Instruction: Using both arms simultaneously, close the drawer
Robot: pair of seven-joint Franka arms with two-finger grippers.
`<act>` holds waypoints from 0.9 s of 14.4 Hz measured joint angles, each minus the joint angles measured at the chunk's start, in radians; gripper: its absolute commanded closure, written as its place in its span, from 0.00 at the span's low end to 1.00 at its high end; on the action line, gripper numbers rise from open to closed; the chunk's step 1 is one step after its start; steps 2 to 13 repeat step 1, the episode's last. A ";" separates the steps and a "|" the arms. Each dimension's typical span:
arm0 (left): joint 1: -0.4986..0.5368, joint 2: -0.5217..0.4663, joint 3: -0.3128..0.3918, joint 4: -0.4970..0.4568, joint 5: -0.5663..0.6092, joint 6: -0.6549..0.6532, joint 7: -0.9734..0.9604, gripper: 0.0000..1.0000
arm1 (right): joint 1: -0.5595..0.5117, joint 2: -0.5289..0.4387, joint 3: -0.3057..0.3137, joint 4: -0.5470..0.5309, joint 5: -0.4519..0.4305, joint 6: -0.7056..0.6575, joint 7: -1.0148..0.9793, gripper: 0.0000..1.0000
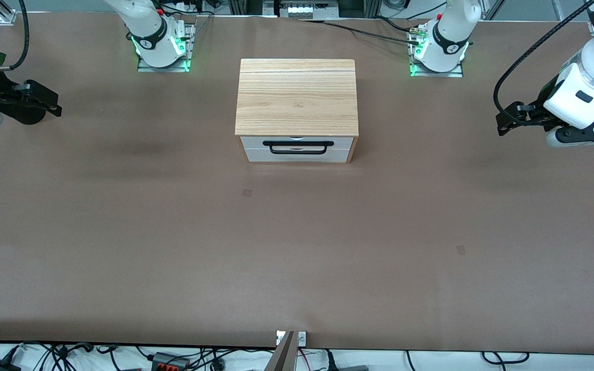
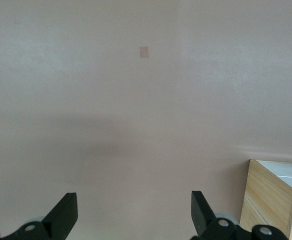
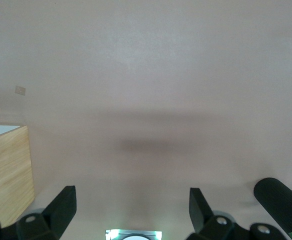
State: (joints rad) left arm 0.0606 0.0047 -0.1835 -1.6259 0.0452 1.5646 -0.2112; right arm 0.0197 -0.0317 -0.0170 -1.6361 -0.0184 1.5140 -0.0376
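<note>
The light-wood cabinet (image 1: 297,98) stands mid-table near the arm bases. Its drawer (image 1: 297,144), with a white front and a black bar handle (image 1: 298,148), faces the front camera and looks flush with the cabinet's front. My left gripper (image 1: 503,122) hangs open and empty over the table at the left arm's end, well apart from the cabinet. My right gripper (image 1: 53,105) hangs open and empty at the right arm's end. The left wrist view shows its open gripper (image 2: 133,210) and a cabinet corner (image 2: 271,195). The right wrist view shows its open gripper (image 3: 132,207) and a cabinet side (image 3: 6,170).
The arm bases (image 1: 162,44) (image 1: 439,49) glow green on either side of the cabinet. Small square marks (image 1: 247,192) (image 1: 460,250) lie on the brown table. A black padded cylinder (image 3: 281,200) shows in the right wrist view. Cables run along the table's near edge.
</note>
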 measured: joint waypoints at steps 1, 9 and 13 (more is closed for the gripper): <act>-0.001 0.000 -0.001 0.000 0.000 0.000 0.000 0.00 | 0.000 0.000 0.000 0.000 0.000 0.000 0.000 0.00; -0.001 0.000 -0.001 0.000 0.000 0.000 0.000 0.00 | 0.000 0.000 0.000 0.000 0.000 0.000 0.000 0.00; -0.001 0.000 -0.001 0.000 0.000 0.000 0.000 0.00 | 0.000 0.000 0.000 0.000 0.000 0.000 0.000 0.00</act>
